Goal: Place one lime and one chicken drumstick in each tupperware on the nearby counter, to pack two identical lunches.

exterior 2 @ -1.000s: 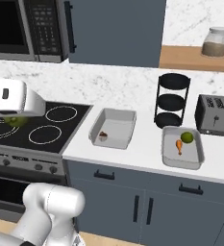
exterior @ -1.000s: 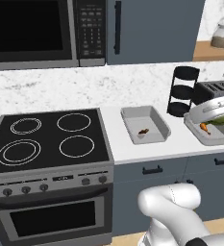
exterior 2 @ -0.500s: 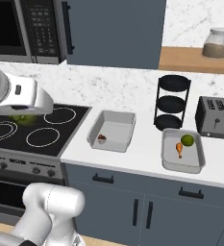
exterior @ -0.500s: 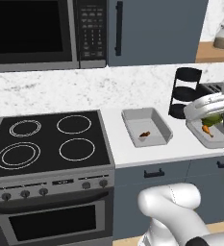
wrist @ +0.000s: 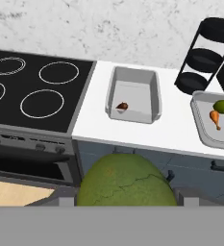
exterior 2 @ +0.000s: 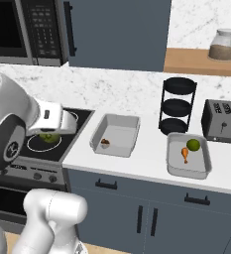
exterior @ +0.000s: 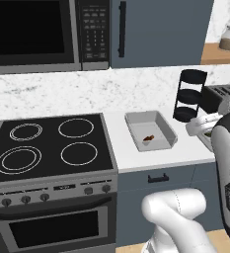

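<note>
My gripper is shut on a green lime and hangs in front of the counter, right of the stove. The lime bulges large between the fingertips in the hand view. The left tupperware holds a brown chicken drumstick and sits next to the stove. In the right tupperware lie another lime and an orange drumstick. The hand view shows both trays, the left tupperware and the right tupperware. In the left base view my arm hides most of the right tray.
A black four-burner stove lies left of the counter, with a microwave above it. A black three-tier rack and a dark toaster stand behind the right tray. A jar sits on the wooden shelf.
The arm has swung, carrying the lime rightward in the right base view, from over the stove's left toward the counter. Trays and their contents have not moved.
</note>
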